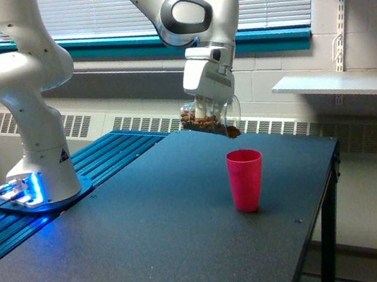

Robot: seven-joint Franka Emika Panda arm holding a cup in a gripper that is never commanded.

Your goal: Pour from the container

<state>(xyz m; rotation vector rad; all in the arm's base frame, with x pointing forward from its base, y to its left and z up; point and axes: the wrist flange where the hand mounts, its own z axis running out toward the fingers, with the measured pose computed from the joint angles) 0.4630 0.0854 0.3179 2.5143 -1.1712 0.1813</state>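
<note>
hand (207,112) pinching clear handled jar (211,117) | tilted above pink tumbler (246,180), brown contents at its lip | nothing seen falling; pour judged barely begun

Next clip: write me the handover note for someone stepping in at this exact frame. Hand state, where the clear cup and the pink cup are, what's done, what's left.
Hand: shut on the clear container, held in the air and tilted, its lower edge toward the exterior view's right.
Container: holds brown contents, gathered toward the low side. It hangs above the pink cup and slightly toward the exterior view's left.
Pink cup: upright on the dark table, apart from the container.
Done: container lifted, brought near the cup, tipped.
Left: no contents seen falling; whether anything is in the pink cup cannot be told. The pour likely needs more tilt, perhaps better alignment.
</note>
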